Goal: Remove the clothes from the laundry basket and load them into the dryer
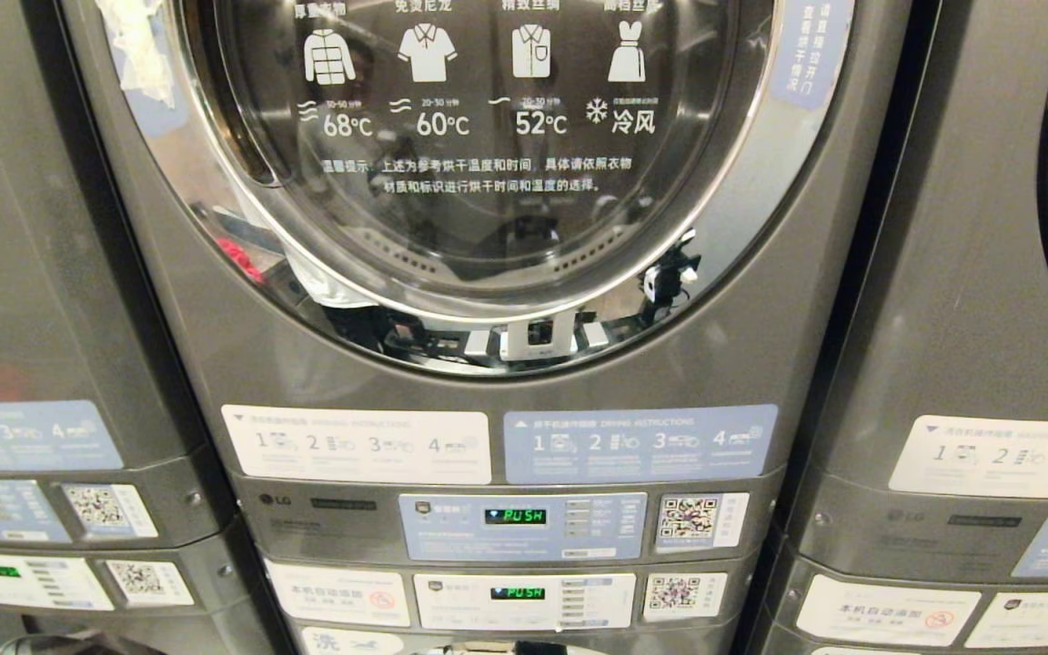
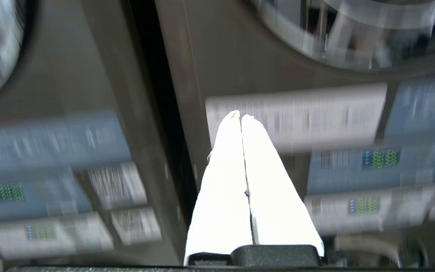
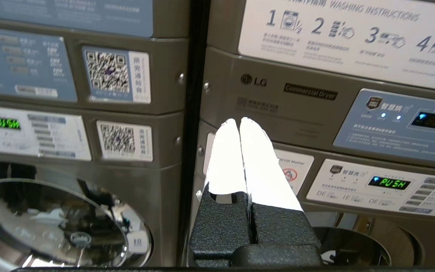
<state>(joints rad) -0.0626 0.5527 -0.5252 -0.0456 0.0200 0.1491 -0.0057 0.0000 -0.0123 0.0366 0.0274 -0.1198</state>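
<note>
The grey dryer (image 1: 506,364) fills the head view, its round glass door (image 1: 478,136) shut and printed with temperature labels. No laundry basket or clothes are in view. Neither arm shows in the head view. In the left wrist view my left gripper (image 2: 240,116) is shut with nothing between its white fingers (image 2: 225,181), pointing at the dryer front near the white instruction label (image 2: 296,113). In the right wrist view my right gripper (image 3: 239,121) is shut and empty, held still in front of the seam between two machines, below the LG dryer panel (image 3: 270,94).
Stacked grey machines stand on both sides (image 1: 33,318) (image 1: 988,318). Control panels with green PUSH displays (image 1: 515,516) (image 1: 517,592) sit below the door. Lower washer doors (image 3: 51,226) show in the right wrist view.
</note>
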